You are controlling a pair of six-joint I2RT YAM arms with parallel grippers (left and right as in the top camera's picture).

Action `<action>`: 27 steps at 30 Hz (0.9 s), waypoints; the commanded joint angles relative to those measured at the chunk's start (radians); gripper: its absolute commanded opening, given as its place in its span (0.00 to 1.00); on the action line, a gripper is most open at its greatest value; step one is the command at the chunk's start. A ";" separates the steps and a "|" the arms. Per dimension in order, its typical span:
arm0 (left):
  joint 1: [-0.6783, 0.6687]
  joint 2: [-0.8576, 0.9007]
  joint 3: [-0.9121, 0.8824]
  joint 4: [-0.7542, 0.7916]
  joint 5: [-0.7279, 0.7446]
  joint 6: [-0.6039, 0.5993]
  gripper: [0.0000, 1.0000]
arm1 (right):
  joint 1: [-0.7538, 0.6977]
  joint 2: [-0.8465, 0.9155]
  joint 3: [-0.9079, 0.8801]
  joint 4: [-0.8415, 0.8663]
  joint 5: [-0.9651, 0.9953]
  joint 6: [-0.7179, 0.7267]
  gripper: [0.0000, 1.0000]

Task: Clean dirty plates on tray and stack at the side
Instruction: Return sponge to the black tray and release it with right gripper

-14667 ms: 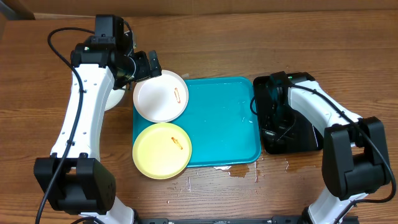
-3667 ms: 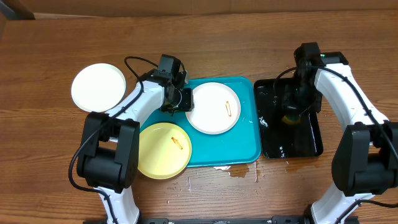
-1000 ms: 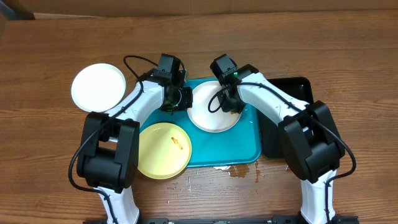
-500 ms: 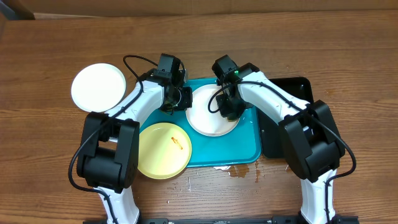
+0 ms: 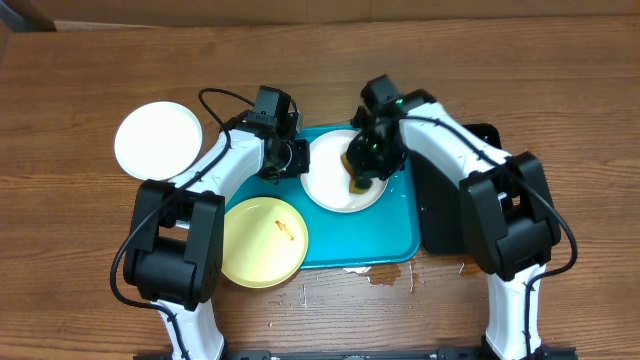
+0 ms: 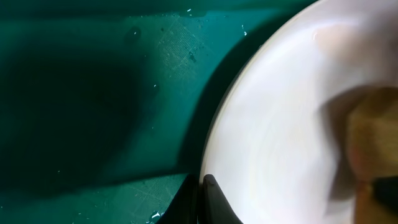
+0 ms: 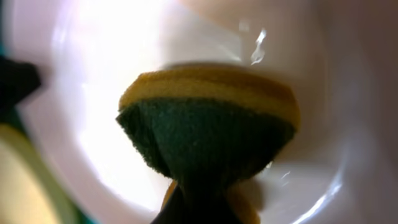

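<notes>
The right gripper (image 5: pixel 368 158) was closed on a sponge (image 7: pixel 205 124), pressing its yellow soft face down inside the white plate (image 5: pixel 335 185). The left gripper (image 5: pixel 296 160) was pinched shut on that plate's rim at 9 o'clock, both fingertips (image 6: pixel 208 198) showing at the edge in the left wrist view. The plate lay on the tray (image 5: pixel 370 230), toward its 12 o'clock side.

To scrub well, I judged the sponge should stay flat and sweep in small circles across the whole well. The pressure should be light enough that the rim did not tear out of the left gripper's hold. Whether any smear remained under the sponge could not be told, since it was covered.

The yellow plate (image 5: pixel 262 240) sat at the tray's 8 o'clock corner, overhanging the rim, with an orange smear (image 5: pixel 283 230) on it, so it looked uncleaned. The other white plate (image 5: pixel 157 140) lay on the table (image 5: pixel 100 60) well off at 9 o'clock and looked clean. A black tray (image 5: pixel 450 215) stood beside the tray at 3 o'clock, and a puddle (image 5: pixel 385 275) lay on the table at 6 o'clock. The two wrists worked close together over one plate, so a wide stroke toward 9 o'clock risked a knock.
</notes>
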 commanded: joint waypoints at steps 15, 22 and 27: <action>-0.003 0.000 0.020 0.002 -0.003 0.001 0.09 | -0.328 -0.032 0.336 -0.475 0.055 -0.076 0.04; -0.003 0.000 0.020 0.001 -0.003 0.002 0.11 | -0.361 -0.032 0.226 -0.484 0.313 0.014 0.04; -0.003 0.000 0.020 0.002 -0.003 0.008 0.13 | -0.360 -0.032 0.143 -0.433 0.395 0.089 0.04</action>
